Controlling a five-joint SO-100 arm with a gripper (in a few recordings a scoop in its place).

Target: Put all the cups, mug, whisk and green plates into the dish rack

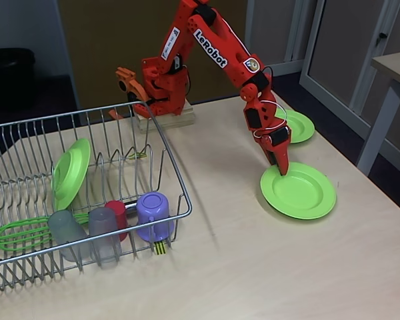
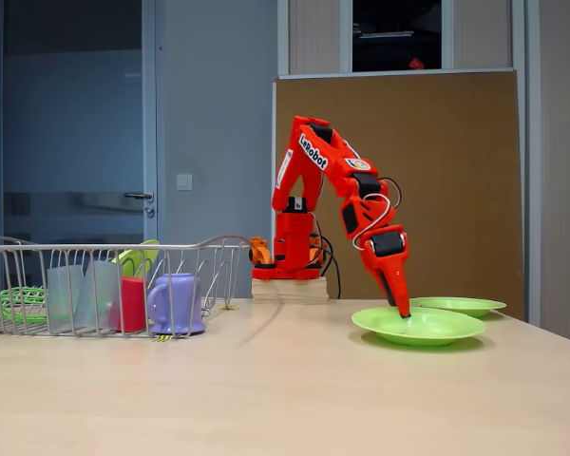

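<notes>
The far green plate (image 1: 299, 125) is partly hidden behind the red arm (image 1: 213, 47), and the whisk (image 1: 17, 233) is cut by the picture edge and crossed by the wires of the dish rack (image 1: 177, 180). The gripper (image 1: 283, 171) is clenched; its tip touches the back rim of the near green plate (image 1: 300, 193). The arm reaches forward and bends steeply down. Inside the rack stand a third green plate (image 1: 70, 172) on edge, two grey cups (image 1: 87, 237), the red cup (image 1: 118, 215) and the purple mug (image 1: 153, 215)
</notes>
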